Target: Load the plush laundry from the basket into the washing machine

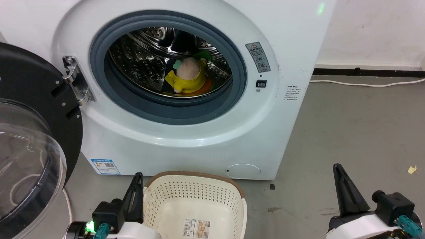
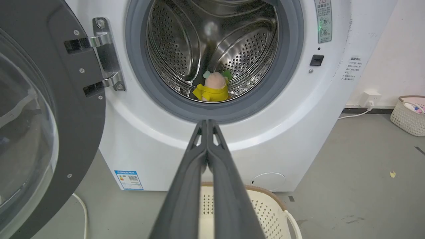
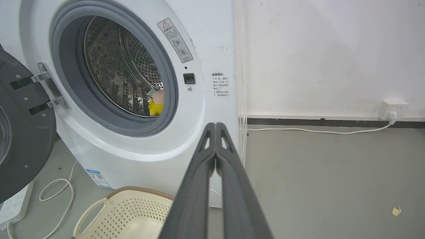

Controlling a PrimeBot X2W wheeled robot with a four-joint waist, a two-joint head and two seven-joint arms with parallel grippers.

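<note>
Your left tool (image 2: 207, 123) and right tool (image 3: 215, 126) hover low before the washing machine (image 1: 199, 142), each with fingers pressed together, gripping nothing. The plush doll (image 1: 187, 74) lies inside its steel drum (image 1: 136, 63). The basket (image 1: 186, 194) stands just before the machine, bottom label (image 1: 196, 228) showing.

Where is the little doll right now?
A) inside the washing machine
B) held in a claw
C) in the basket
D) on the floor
A: the doll sits in the shiny drum of the washing machine, and the left claw and right claw are shut with nothing in them.
</note>
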